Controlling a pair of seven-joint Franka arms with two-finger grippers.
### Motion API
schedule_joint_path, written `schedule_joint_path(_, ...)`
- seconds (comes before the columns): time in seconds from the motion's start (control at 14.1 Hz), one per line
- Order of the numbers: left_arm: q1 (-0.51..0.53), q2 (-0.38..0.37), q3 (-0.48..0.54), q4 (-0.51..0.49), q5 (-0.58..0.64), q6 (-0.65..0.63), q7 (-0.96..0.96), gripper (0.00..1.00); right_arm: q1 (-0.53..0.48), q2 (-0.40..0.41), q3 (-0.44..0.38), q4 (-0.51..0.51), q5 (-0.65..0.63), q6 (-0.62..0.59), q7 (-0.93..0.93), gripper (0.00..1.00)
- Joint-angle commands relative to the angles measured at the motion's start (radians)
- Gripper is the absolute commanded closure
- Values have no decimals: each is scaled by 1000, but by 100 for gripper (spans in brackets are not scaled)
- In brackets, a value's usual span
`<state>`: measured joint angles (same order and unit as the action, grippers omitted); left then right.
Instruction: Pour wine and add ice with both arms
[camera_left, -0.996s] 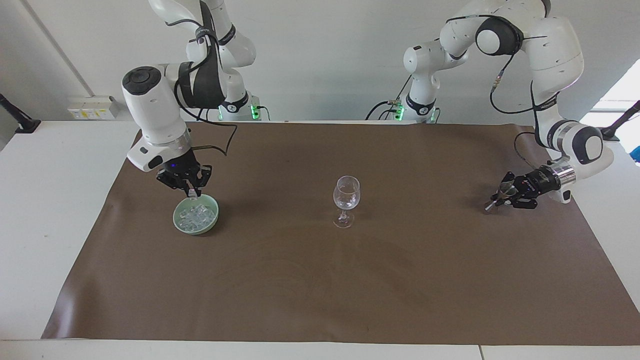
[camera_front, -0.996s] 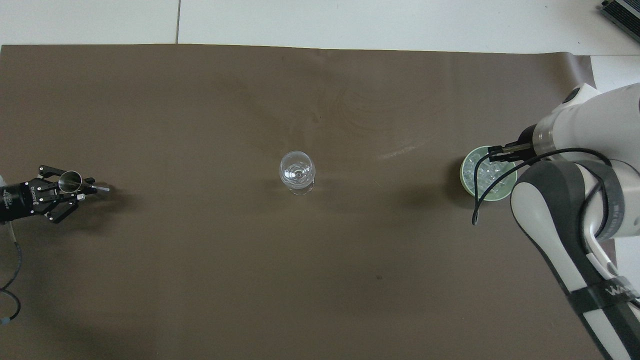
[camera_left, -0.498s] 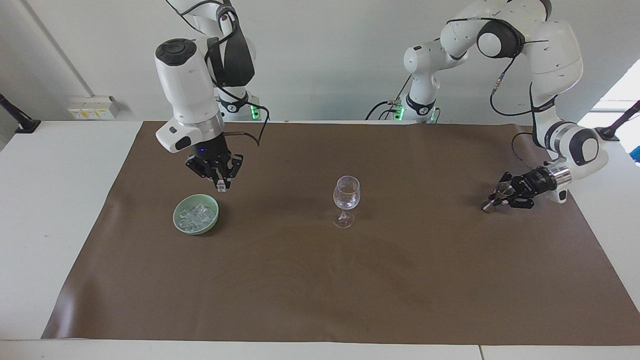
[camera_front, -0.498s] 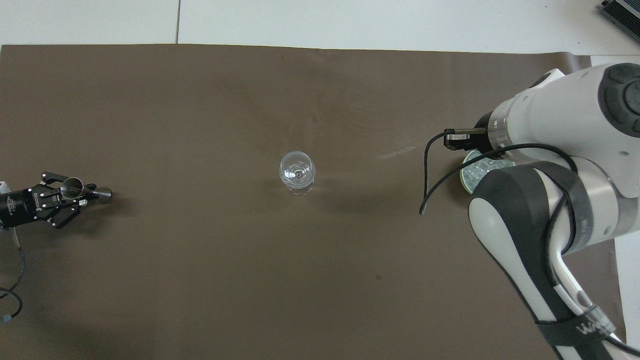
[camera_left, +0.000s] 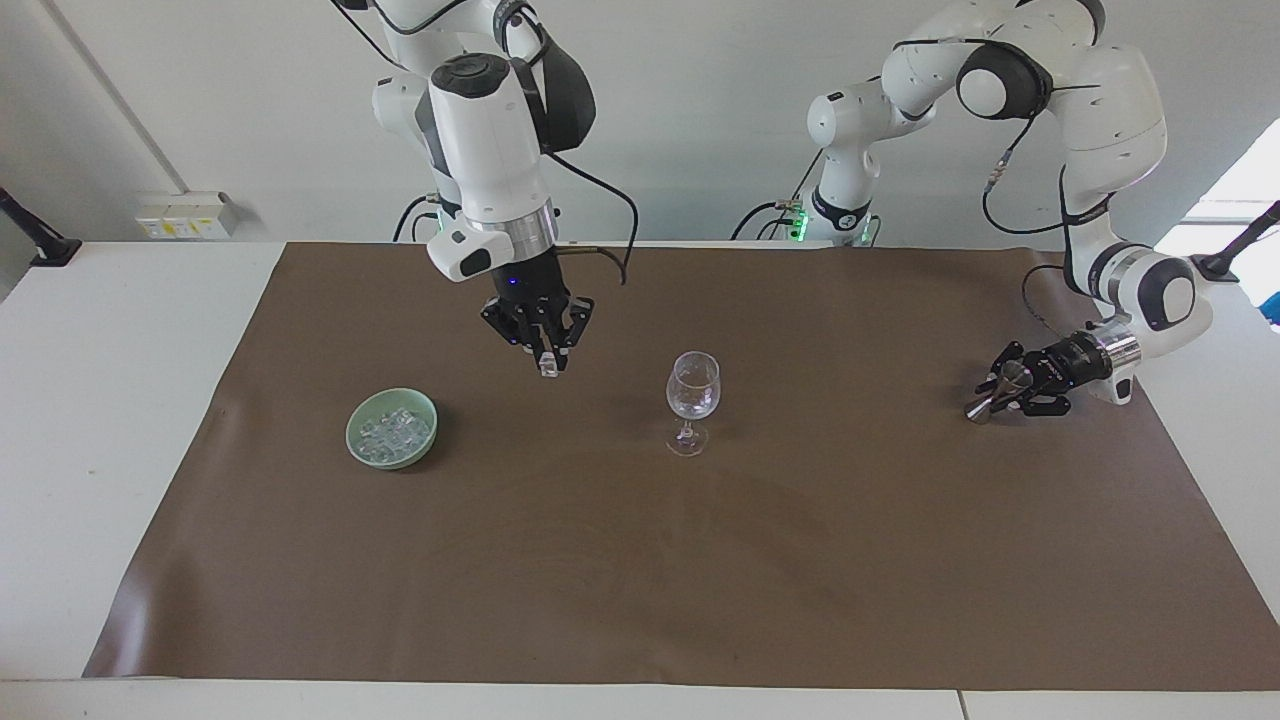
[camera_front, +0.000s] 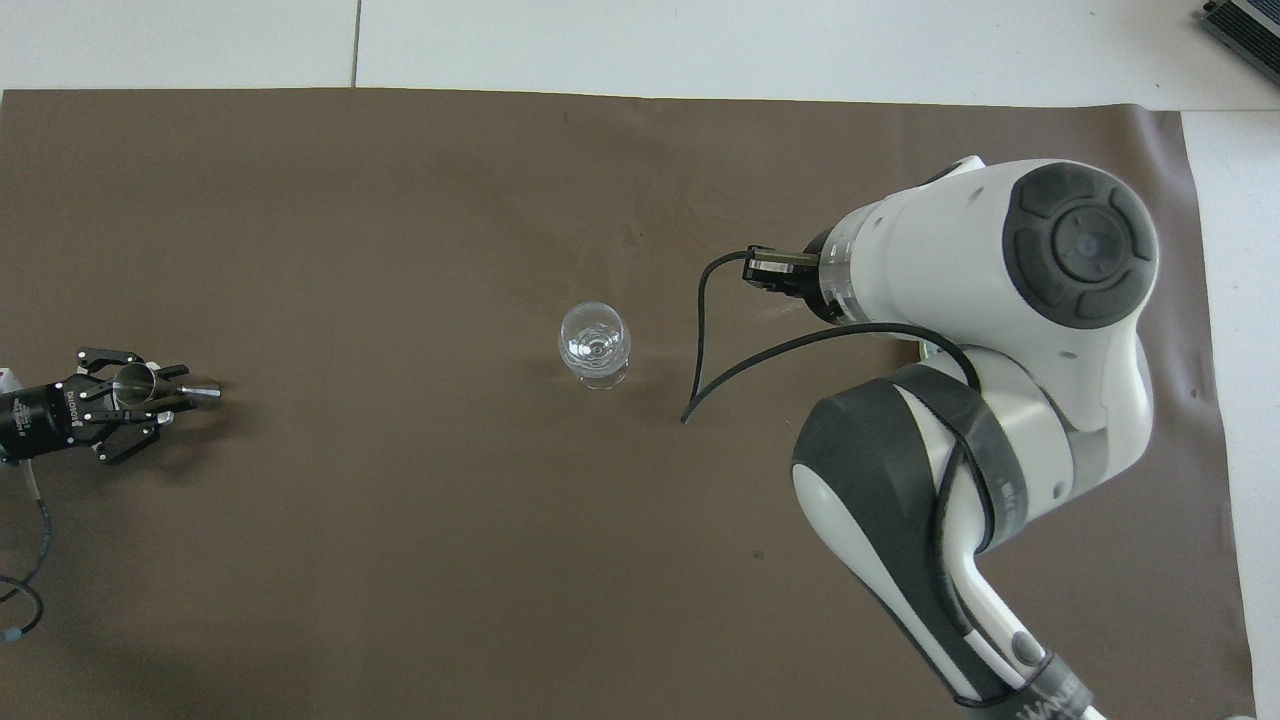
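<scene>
While the right gripper (camera_left: 546, 362) is pinching an ice cube (camera_left: 547, 368) over the mat, it should be centring above the wine glass (camera_left: 692, 385) beside it before releasing; whether the waiting left gripper (camera_left: 1000, 392) is spread, I cannot tell.

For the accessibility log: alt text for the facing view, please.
The right gripper holds an ice cube over the brown mat, between the green bowl of ice and the wine glass. The left gripper rests low, at a metal cup.

White wall (camera_left: 700, 120), brown-matted white table (camera_left: 100, 400).
</scene>
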<state>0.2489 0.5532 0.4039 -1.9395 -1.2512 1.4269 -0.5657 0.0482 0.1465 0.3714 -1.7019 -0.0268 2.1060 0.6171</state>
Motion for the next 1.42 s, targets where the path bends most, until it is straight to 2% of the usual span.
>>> schedule_joint_path(0.0,9,2,3,-4,-14,-20,13,0,-7,45,49,30,-4,37,81,100)
schedule_joint_path(0.28,15,2,4,1,-14,-25,12,0,-1,85,138,39,-16,118,206,100)
schedule_joint_path(0.43,16,2,4,4,-13,-28,9,0,13,129,158,102,-24,126,265,100)
schedule_joint_path(0.78,15,4,15,76,53,-25,17,0,32,189,224,120,-159,160,412,100)
schedule_joint_path(1.21,15,2,30,143,128,-9,105,0,45,200,236,111,-183,173,446,100)
schedule_joint_path(1.35,15,2,35,187,194,4,167,0,45,200,236,107,-183,170,447,100)
